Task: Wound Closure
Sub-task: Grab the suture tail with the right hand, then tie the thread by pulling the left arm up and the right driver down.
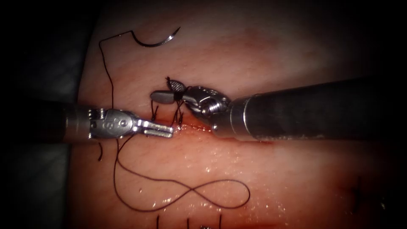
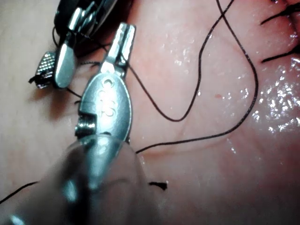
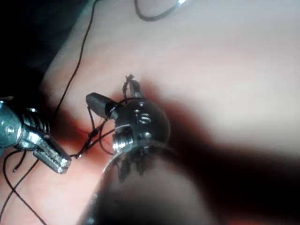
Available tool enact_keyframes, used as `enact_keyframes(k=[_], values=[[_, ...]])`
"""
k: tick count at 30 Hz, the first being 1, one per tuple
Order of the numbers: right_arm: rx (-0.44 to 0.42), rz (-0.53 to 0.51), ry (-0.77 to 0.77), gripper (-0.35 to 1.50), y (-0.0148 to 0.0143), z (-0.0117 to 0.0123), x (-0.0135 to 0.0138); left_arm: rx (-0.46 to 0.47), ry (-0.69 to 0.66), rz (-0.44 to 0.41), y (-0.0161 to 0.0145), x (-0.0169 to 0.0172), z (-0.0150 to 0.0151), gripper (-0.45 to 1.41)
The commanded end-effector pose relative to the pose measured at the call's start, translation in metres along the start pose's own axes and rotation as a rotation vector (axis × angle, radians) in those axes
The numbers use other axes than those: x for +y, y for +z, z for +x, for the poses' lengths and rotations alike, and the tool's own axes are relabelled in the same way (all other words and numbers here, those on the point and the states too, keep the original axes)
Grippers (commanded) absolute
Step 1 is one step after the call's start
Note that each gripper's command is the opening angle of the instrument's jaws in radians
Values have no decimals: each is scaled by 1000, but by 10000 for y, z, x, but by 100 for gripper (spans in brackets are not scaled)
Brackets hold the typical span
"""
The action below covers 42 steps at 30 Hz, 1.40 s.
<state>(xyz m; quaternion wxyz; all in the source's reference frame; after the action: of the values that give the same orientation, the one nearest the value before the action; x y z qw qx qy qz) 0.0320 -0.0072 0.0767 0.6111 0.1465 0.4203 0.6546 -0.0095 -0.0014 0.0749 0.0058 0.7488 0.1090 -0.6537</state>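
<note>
My left tool (image 1: 159, 129): it comes in from the left and its tip sits right at the cut. The two jaws look pressed together, and a strand of thread meets them at the tip. I think they are clamped on that strand.
My right tool (image 1: 169, 92): it comes in from the right, just above the cut. Its two jaws are apart. One points left and one points up and left. Thread is wound around them where they join, but they pinch nothing.
Needle (image 1: 154, 41): it lies loose on the tissue, far up from both my tools. No tool holds it. It is not stuck in the tissue. Its curve bends down like a smile, with the sharp end up on the right.
Thread (image 1: 190, 193): it runs from the needle's left end, down the left side past my left tool, and makes a big figure-eight loop below the cut. More of it goes up from the cut to my right tool.
Cut (image 1: 195, 126): it runs sideways between my two tools. Red fluid (image 1: 203, 127) is wet along it.
Tissue (image 1: 275, 178): pale pink and shiny, with some short dark thread ends (image 1: 188, 221) near the lower edge.
</note>
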Motion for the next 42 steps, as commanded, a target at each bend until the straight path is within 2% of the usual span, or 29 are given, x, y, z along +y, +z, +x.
enact_keyframes(k=[1,6,8,9,10,11,12,23,31,37,42], values=[[4,3,2,89,6,-3,-1,3,0,-2,4,-1,-6,-45],[20,13,5,84,4,-1,-3,3,0,-4,3,0,-6,-45],[20,13,6,74,4,-1,-3,3,0,-3,3,0,-6,-45],[23,14,6,61,3,-1,-4,3,0,-3,3,0,-6,-45],[22,17,6,32,3,-1,-4,3,1,-3,3,0,-6,-45],[24,12,6,-18,3,-2,-4,3,1,-3,3,0,-6,-45],[25,9,6,-35,3,-2,-4,3,1,-3,3,0,-6,-45],[16,-15,72,-35,-14,-7,1,-14,-16,14,-15,-9,3,-45],[127,-3,14,-35,-42,-8,3,-89,-66,115,-41,-55,10,-45],[179,16,-40,-35,-56,-16,-1,-191,-86,216,-52,-106,-15,-45],[192,22,-70,-35,-62,-27,-4,-233,-92,248,-56,-134,-40,-45]])
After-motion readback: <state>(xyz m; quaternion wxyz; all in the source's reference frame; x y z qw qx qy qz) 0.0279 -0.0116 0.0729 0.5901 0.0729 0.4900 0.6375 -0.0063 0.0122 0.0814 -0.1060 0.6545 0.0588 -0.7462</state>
